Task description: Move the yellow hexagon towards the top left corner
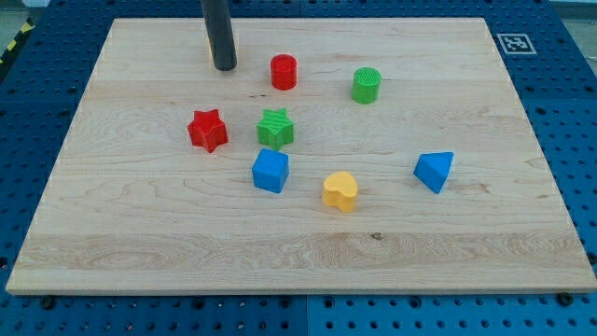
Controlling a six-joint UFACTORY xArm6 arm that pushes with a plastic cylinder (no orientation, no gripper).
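Sitting upright — yellow heart-shaped block (340,190)

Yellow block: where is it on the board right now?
The yellow block sits just below the board's centre, between the blue cube on the view's left and the blue triangular block on the right, far from my tip.

On the table (140,233), a cylinder (284,72) lies upper centre, another cylinder (366,85) right of it; two stars (207,130) (275,127) sit side by side below, and a cube (270,171) lower still.
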